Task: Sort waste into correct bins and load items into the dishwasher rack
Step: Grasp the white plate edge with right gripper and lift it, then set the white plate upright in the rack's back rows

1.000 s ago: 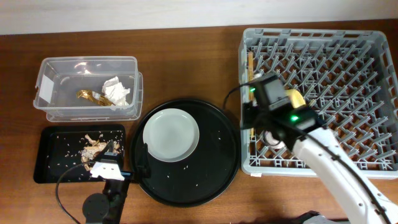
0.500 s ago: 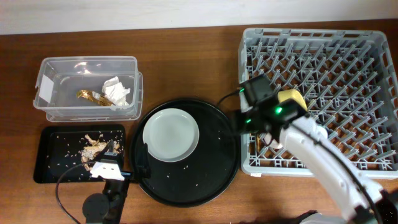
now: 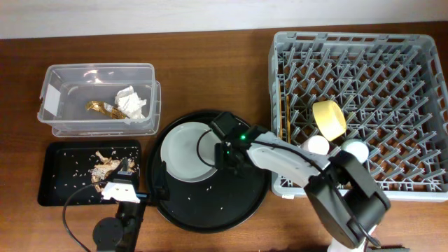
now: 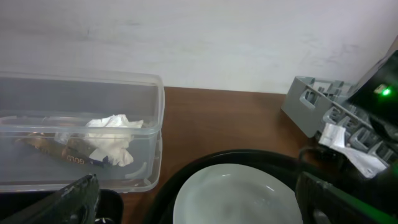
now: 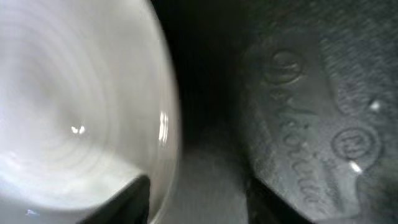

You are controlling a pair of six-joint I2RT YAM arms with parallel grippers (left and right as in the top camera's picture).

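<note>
Overhead: The plate (image 3: 183,152) is pale grey-green, round, plain and empty. It lies flat on the left half of the round black tray (image 3: 210,210). The right gripper (image 3: 222,152) is over the plate's right edge; its opening is hidden from here. The left gripper (image 3: 120,183) is raised by the black rectangular tray (image 3: 56,178), which holds beige food scraps (image 3: 105,164). The clear tub (image 3: 52,105) holds the tissue (image 3: 131,101) and the wrapper (image 3: 100,108). In the rack (image 3: 392,84) I see the yellow bowl (image 3: 329,117) on its side, the chopsticks (image 3: 283,115) along the left edge, and two small cups (image 3: 316,145), pale from above.

Left wrist: The left gripper (image 4: 196,190) is spread wide and holds nothing. The plate (image 4: 230,196) shows a smooth, glossy well, and the tub (image 4: 37,106) is behind it on the left.

Right wrist: Very close and blurred. The plate (image 5: 74,93) shows faint concentric rings and a shiny rim. The right gripper (image 5: 199,199) is parted across that rim, one finger over the plate and one over the embossed tray (image 5: 311,93). I cannot tell whether it touches.
</note>
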